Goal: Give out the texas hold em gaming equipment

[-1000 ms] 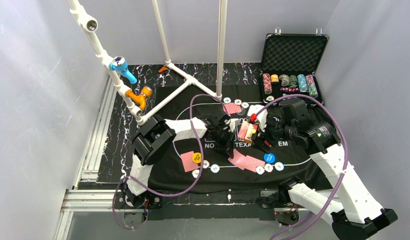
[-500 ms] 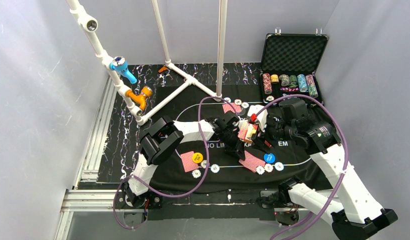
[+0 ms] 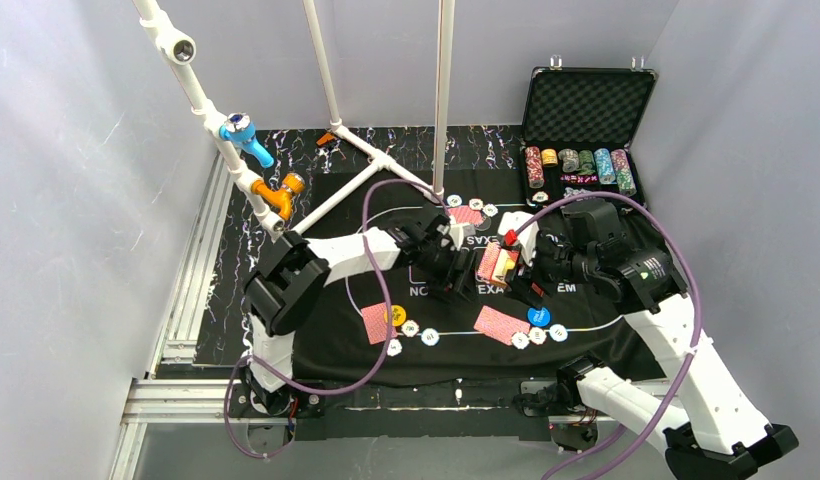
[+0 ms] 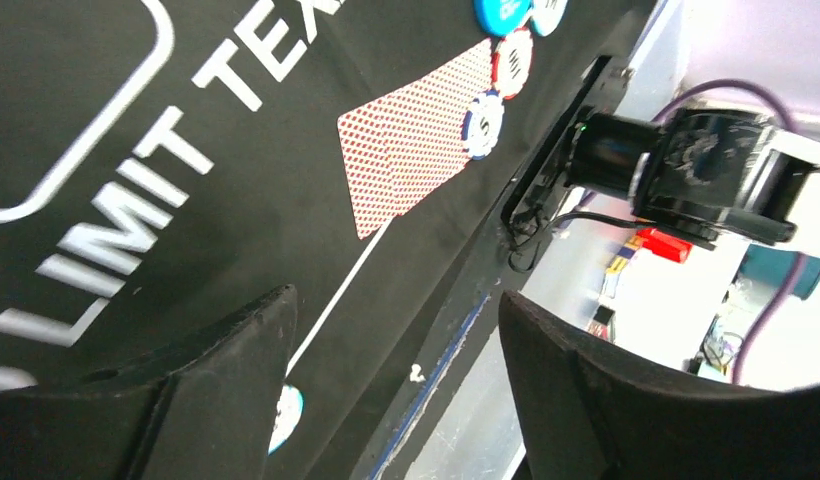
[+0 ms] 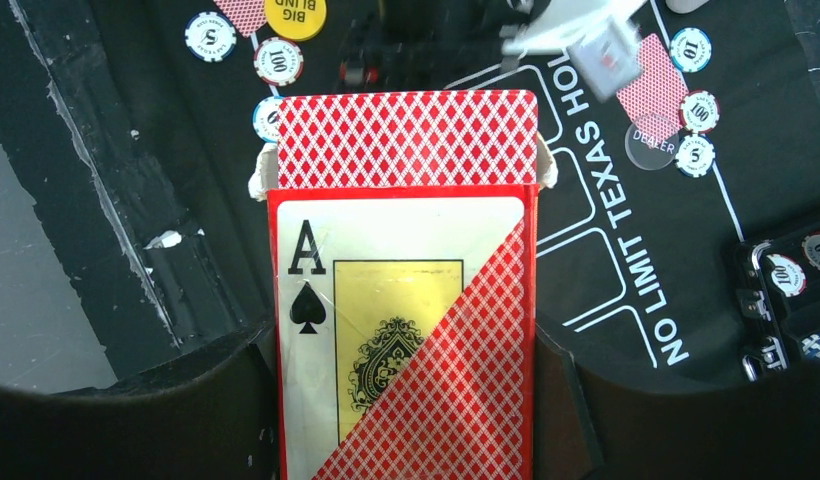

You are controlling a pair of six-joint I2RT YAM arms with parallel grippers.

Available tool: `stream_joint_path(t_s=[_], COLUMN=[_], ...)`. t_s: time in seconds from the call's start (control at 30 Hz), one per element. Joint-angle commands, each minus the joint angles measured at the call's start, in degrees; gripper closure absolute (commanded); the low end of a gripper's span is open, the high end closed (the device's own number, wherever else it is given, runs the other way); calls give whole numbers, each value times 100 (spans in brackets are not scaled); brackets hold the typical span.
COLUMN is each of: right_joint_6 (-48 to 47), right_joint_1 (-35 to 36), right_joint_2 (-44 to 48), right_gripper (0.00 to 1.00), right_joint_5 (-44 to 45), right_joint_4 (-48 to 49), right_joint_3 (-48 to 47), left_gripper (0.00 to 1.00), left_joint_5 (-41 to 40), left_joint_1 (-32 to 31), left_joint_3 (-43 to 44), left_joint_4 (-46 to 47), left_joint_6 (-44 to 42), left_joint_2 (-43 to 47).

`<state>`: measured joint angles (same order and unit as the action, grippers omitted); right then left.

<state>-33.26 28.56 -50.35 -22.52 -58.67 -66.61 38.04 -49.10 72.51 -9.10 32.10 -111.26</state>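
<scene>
Left gripper (image 4: 391, 310) spread, empty; probably two overlapped cards (image 4: 416, 150) at mat's (image 4: 286, 130) near edge. Right gripper (image 5: 401, 400) clamps boxed deck (image 5: 396, 300).

Left arm (image 3: 356, 250) stretches toward the centre, left gripper (image 4: 391, 340) spread and empty; right arm (image 3: 676, 330) bends inward, right gripper (image 5: 401, 385) clamping a card box (image 5: 401, 270).

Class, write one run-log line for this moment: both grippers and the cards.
left gripper: open, empty, above mat | right gripper: shut on card box | two cards: face down beside chips
</scene>
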Motion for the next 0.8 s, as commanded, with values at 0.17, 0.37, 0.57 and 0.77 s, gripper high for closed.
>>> stream_joint_path(t_s=[0.17,0.37,0.57,0.77], right_joint_6=[-10,47,91,153], right_joint_1=[-17,-17,-17,-17], right_joint_2=[266,256,191,80], right_gripper=[99,99,99,99], right_joint_5=[-127,-160,-266,-412], right_joint_4=[109,278,437,483], right_joint_3=[104,183,201,59], left_gripper=[13,8,10,13], left_joint_5=[753,1920,2550,2436], left_joint_1=[990,1280,1025,706], left_joint_3=[508,646,871,1048], left_joint_4=[-1447,-962,88,443], left_joint_6=[-767,-222,828,966], left_joint_2=[1366,2079,2021,1757])
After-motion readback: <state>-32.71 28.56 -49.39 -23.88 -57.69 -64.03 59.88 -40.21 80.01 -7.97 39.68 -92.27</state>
